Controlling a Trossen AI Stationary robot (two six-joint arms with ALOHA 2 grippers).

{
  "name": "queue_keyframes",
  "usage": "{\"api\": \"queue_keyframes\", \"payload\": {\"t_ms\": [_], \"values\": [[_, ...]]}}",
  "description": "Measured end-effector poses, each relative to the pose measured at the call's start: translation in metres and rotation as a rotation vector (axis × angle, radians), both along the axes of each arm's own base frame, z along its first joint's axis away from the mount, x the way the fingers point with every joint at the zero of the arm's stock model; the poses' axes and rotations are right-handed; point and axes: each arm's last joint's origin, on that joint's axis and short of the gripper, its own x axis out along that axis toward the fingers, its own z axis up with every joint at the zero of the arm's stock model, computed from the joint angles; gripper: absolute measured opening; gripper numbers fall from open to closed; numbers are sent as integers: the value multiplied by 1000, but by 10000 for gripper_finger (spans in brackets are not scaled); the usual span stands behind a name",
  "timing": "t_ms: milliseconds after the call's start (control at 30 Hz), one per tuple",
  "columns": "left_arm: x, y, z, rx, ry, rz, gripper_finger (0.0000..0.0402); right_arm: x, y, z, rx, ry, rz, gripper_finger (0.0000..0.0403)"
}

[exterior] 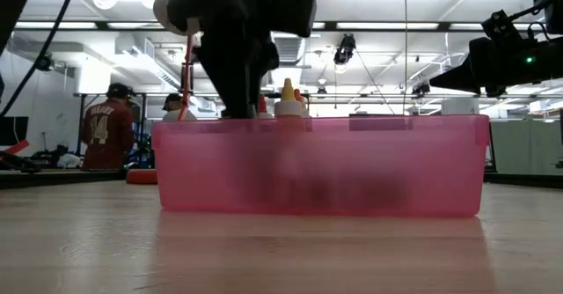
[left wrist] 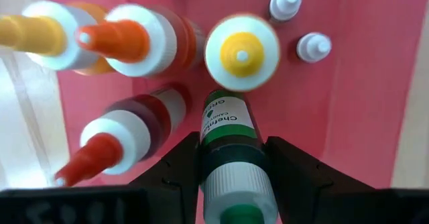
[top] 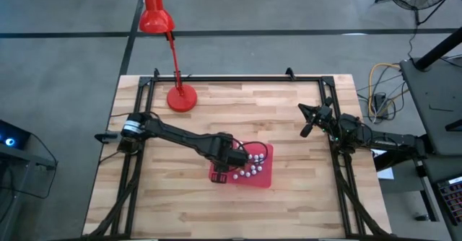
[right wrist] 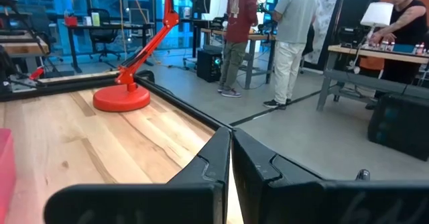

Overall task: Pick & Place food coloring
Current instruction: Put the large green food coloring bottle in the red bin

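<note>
Left wrist view: green food coloring bottle [left wrist: 230, 150] clamped between left jaws, above pink tray [left wrist: 362, 83].

green bottle [left wrist: 228, 150] cap cut off, lamp [right wrist: 124, 83] top cropped

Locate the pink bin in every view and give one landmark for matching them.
High view: pink bin at table centre, under the left gripper.
Low view: fills the middle.
Left wrist view: its floor lies behind the bottles.
Right wrist view: only an edge sliver.
Landmark: the red lamp, also in the right wrist view.
</note>
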Motion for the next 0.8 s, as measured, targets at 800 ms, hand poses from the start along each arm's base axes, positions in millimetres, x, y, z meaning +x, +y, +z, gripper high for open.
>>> {"api": "queue_keyframes", "payload": {"t_ms": [800], "values": [[3, 1, -2, 12, -32, -8, 196, 0, 0, 0, 3, -3, 0, 9]]}}
